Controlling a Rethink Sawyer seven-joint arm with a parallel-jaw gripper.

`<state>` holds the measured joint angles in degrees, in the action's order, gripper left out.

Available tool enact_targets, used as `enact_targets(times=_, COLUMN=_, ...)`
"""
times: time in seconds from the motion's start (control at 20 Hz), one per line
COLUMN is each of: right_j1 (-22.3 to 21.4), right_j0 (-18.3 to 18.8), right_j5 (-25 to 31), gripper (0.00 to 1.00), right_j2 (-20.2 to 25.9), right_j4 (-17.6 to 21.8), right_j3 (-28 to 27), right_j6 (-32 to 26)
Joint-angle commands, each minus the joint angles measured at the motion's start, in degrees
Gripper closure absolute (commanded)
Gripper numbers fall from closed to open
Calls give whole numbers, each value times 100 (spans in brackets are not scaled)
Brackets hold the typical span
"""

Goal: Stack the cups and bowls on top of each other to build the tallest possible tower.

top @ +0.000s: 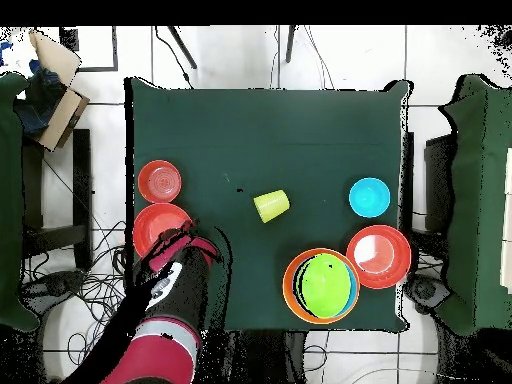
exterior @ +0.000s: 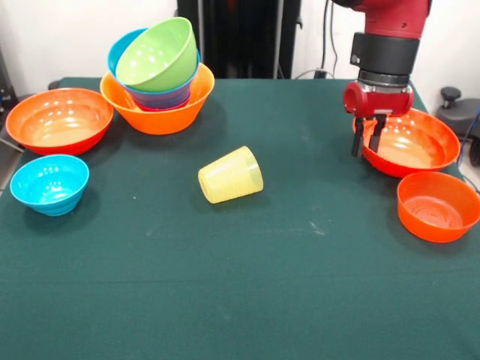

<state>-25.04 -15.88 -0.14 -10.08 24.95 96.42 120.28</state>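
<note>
The pale-yellow cup (exterior: 231,175) lies on its side mid-table; it also shows in the overhead view (top: 271,205). The tower (exterior: 157,105) stands at the back left: a large light-orange bowl holding blue and magenta bowls, with a tilted lime-green bowl (exterior: 157,54) on top; overhead it appears as the tower (top: 321,285). My gripper (exterior: 366,142) is open at the left rim of a red-orange bowl (exterior: 412,146), one finger (exterior: 357,142) outside the rim and the other inside. In the overhead view my gripper (top: 172,243) covers part of that bowl (top: 155,225).
A smaller red-orange bowl (exterior: 439,206) sits in front of the gripper's bowl, also seen overhead (top: 160,180). An orange bowl (exterior: 60,120) and a small cyan bowl (exterior: 49,184) stand at the left. The green table (exterior: 262,285) carries all of them.
</note>
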Motion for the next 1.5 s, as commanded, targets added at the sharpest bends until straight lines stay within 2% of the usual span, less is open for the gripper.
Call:
enact_targets(times=0.05, right_j1=-339, right_j0=404, right_j5=483, gripper=100, right_j2=746, right_j4=88, right_j3=118, right_j6=133)
enact_targets(times=0.2, right_j1=-785, right_j0=649, right_j5=741, gripper=100, right_j2=979, right_j4=148, right_j3=492, right_j6=-37)
enact_targets(times=0.3, right_j1=-1406, right_j0=985, right_j5=1141, gripper=100, right_j2=1280, right_j4=144, right_j3=988, right_j6=-292)
enact_targets(times=0.35, right_j1=-1813, right_j0=1254, right_j5=1404, gripper=100, right_j2=1523, right_j4=99, right_j3=1318, right_j6=-479)
enact_targets(times=0.4, right_j1=-1983, right_j0=1376, right_j5=1516, gripper=100, right_j2=1643, right_j4=73, right_j3=1469, right_j6=-551)
enact_targets(times=0.45, right_j1=-2354, right_j0=1666, right_j5=1764, gripper=100, right_j2=1922, right_j4=-31, right_j3=1771, right_j6=-728)
enact_targets(times=0.65, right_j1=-3001, right_j0=2465, right_j5=2275, gripper=100, right_j2=2725, right_j4=-337, right_j3=2357, right_j6=-1099)
enact_targets(times=0.8, right_j1=-3085, right_j0=2910, right_j5=2438, gripper=100, right_j2=3184, right_j4=-448, right_j3=2487, right_j6=-1203)
enact_targets(times=0.95, right_j1=-3092, right_j0=3505, right_j5=2351, gripper=100, right_j2=3745, right_j4=-454, right_j3=2733, right_j6=-1239)
enact_targets(times=1.1, right_j1=-3409, right_j0=4040, right_j5=2512, gripper=100, right_j2=4203, right_j4=-581, right_j3=3034, right_j6=-1420)
enact_targets(times=1.3, right_j1=-4063, right_j0=4879, right_j5=2950, gripper=100, right_j2=4882, right_j4=-991, right_j3=3511, right_j6=-1865)
enact_targets(times=1.4, right_j1=-4174, right_j0=5349, right_j5=2982, gripper=100, right_j2=5289, right_j4=-1062, right_j3=3729, right_j6=-2048)
enact_targets(times=1.5, right_j1=-4098, right_j0=5767, right_j5=2869, gripper=100, right_j2=5641, right_j4=-934, right_j3=3904, right_j6=-2130)
